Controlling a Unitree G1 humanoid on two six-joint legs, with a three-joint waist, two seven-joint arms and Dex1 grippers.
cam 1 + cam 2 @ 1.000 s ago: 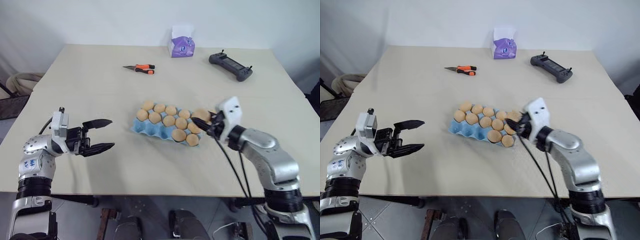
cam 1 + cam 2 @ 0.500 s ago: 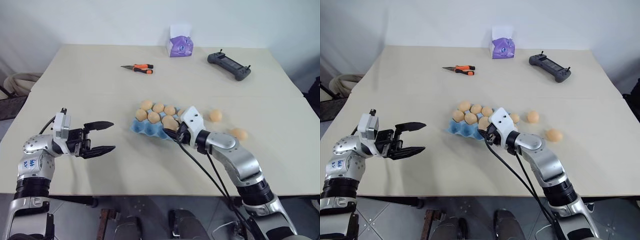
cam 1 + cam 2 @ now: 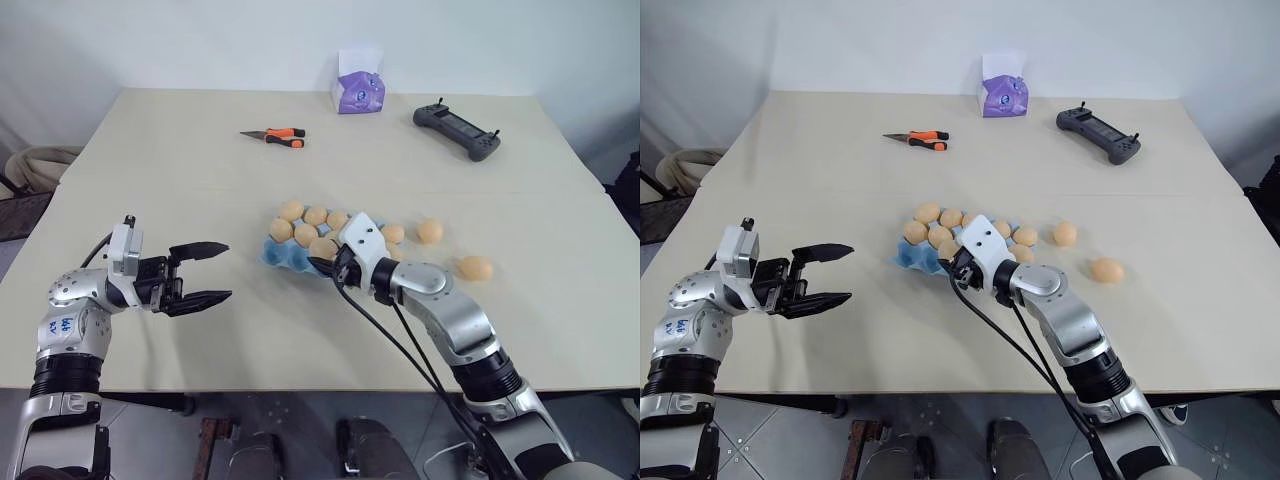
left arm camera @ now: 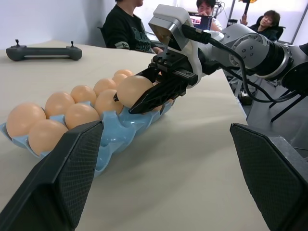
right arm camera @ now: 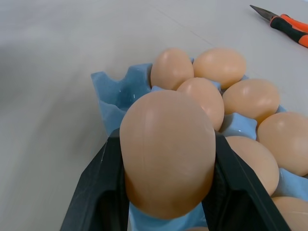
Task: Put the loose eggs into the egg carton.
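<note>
The light-blue egg carton [image 3: 278, 256] lies mid-table with several tan eggs in its cups. My right gripper [image 3: 325, 262] is shut on one egg [image 5: 168, 149] and hovers just over the carton's near left cups [image 5: 113, 94]. Its black fingers [image 4: 159, 94] clamp the egg's two sides. Two loose eggs lie on the table right of the carton, one [image 3: 430, 231] close to it and one [image 3: 475, 267] farther right. My left gripper [image 3: 215, 272] stands open and empty to the left of the carton, pointing at it.
At the table's far side are a purple tissue box [image 3: 358, 92], an orange-handled cutter [image 3: 275, 135] and a black controller [image 3: 458, 131]. In the left wrist view, people [image 4: 127, 29] sit beyond the table's right edge.
My right gripper has swung left and a little down with its egg, from the carton's right end to over its near left cups. The left arm has kept still.
</note>
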